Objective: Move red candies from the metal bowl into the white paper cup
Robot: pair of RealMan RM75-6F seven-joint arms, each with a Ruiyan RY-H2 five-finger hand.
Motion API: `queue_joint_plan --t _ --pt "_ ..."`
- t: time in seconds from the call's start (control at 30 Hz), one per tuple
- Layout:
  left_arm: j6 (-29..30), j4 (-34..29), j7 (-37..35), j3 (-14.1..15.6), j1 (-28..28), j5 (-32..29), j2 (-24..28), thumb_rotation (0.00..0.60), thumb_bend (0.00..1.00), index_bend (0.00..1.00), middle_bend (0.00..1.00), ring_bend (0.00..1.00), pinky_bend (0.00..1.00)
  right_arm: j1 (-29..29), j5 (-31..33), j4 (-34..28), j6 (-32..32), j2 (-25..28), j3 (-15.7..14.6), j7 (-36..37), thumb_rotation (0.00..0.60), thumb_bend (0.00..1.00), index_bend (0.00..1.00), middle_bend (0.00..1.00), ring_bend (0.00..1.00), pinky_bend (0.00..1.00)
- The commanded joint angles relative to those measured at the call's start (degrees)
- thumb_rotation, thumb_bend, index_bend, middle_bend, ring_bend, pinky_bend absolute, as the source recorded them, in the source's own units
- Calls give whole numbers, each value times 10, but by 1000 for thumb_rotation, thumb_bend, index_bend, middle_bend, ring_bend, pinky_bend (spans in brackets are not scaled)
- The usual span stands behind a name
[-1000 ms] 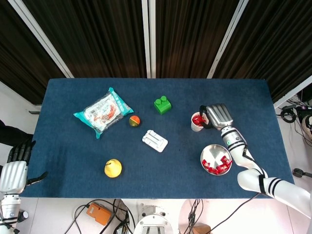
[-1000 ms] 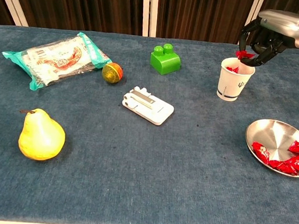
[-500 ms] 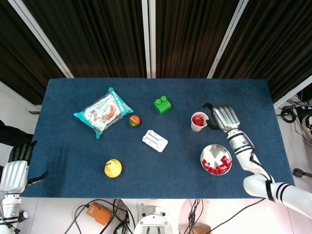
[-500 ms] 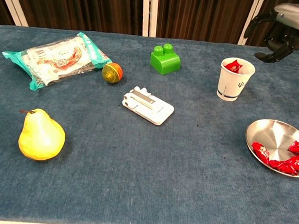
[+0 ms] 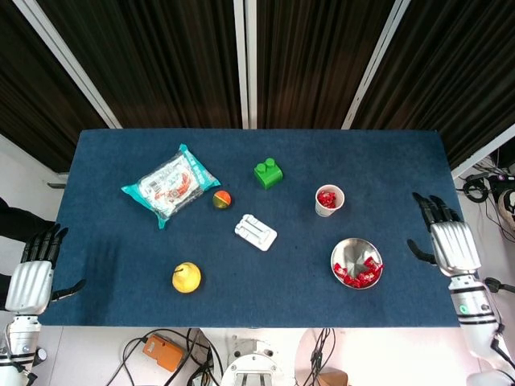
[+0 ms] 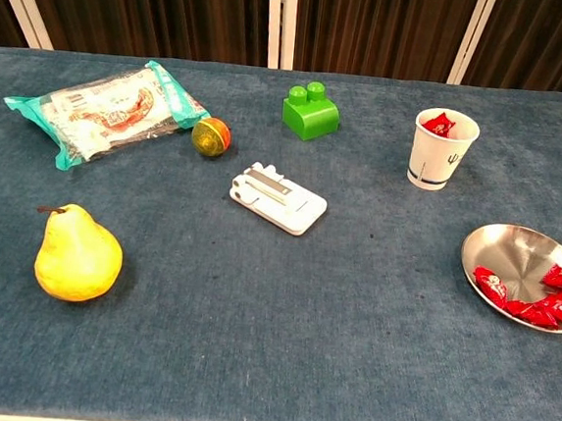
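Candies in red wrappers lie heaped at the near side of the metal bowl; several already fill the white paper cup, just behind the bowl on the worktop. Right robot hand hangs off the worktop's edge beside the bowl, fingers spread, holding nothing, still drawing back from the cup. Left robot hand idles, spread and empty

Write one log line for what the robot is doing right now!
right hand: open, off table | paper cup: candy inside | metal bowl: candies left | left hand: open, idle
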Motion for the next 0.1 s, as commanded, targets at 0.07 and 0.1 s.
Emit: queue_joint_plan --t 0.07,0.1 --pt "1 -1 -1 -1 -2 2 -1 600 0 0 0 0 0 -51 -37 -18 51 16 -33 29 600 408 0 55 0 0" --pt "0 0 0 -1 -3 3 -2 600 0 0 0 0 0 -59 -43 -16 59 16 -35 34 600 408 0 55 0 0"
